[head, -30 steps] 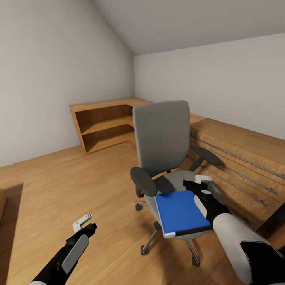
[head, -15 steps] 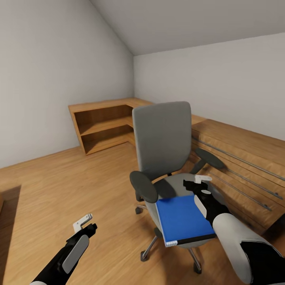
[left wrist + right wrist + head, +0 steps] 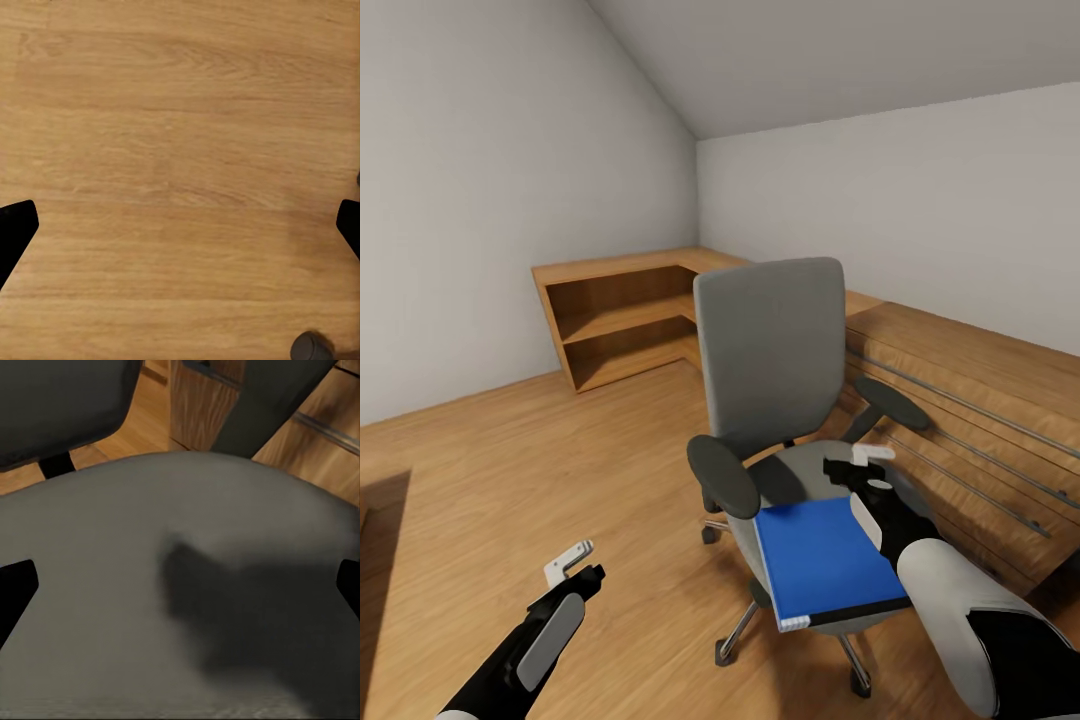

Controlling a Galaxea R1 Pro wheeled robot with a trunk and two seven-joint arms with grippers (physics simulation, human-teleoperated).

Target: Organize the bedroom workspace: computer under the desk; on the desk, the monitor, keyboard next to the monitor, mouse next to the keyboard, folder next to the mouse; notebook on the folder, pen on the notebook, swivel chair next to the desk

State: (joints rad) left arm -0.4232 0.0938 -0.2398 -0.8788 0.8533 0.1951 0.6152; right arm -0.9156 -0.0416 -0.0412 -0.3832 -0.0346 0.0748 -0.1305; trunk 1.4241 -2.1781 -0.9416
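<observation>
The grey swivel chair (image 3: 770, 340) stands in the middle of the head view, its back facing me at a slight angle. A blue folder (image 3: 825, 560) lies flat on the front of its seat and overhangs the front edge. My right gripper (image 3: 872, 462) hovers open just above the seat, beside the folder's far right corner. In the right wrist view the grey seat (image 3: 180, 510) lies close below, with the two fingertips wide apart. My left gripper (image 3: 570, 562) hangs open over the bare floor, left of the chair, holding nothing.
A wooden corner shelf unit (image 3: 620, 320) stands against the far walls. A long wooden unit with metal rails (image 3: 980, 400) runs along the right wall, close behind the chair's armrest (image 3: 890, 400). A chair caster (image 3: 310, 346) shows near my left gripper. Open floor (image 3: 510, 470) stretches to the left.
The whole picture has shifted a little, so the camera moved. The chair and folder sit slightly lower and further right in it. Both grippers keep their places and stay open.
</observation>
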